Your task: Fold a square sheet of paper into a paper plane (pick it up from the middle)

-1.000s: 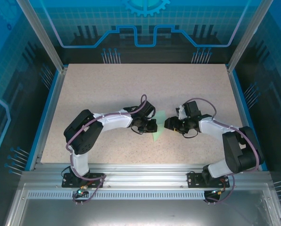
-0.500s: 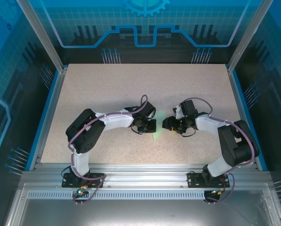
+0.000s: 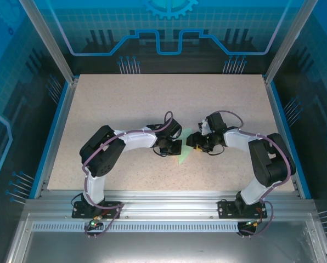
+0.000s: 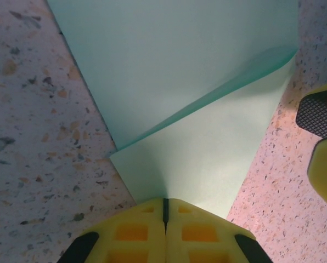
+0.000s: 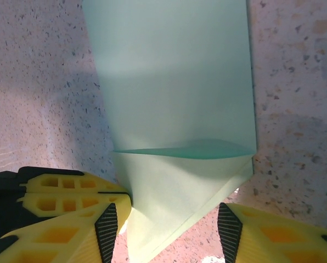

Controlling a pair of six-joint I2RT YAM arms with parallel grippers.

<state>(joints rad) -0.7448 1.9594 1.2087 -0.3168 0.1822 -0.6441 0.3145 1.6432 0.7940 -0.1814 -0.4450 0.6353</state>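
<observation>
Mid-fold at table (image 3: 125, 104) centre: pinning a corner of the square sheet of paper (image 4: 180, 71) in the shut left gripper (image 4: 164, 205), straddling its tip with the half-open, empty right gripper (image 5: 168, 227), probably next calling for a square pinch.

Paper sheet (image 3: 182, 156): one, apparently single folded piece. Pincers: two – left pincer (image 3: 176, 146), right pincer (image 3: 192, 143). Table (image 3: 125, 104): one.

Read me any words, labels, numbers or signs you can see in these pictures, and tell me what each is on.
None to read. The paper is plain, the table is unmarked speckle, and the blue wall panels show only line patterns and a gear shape, no letters or numbers.
</observation>
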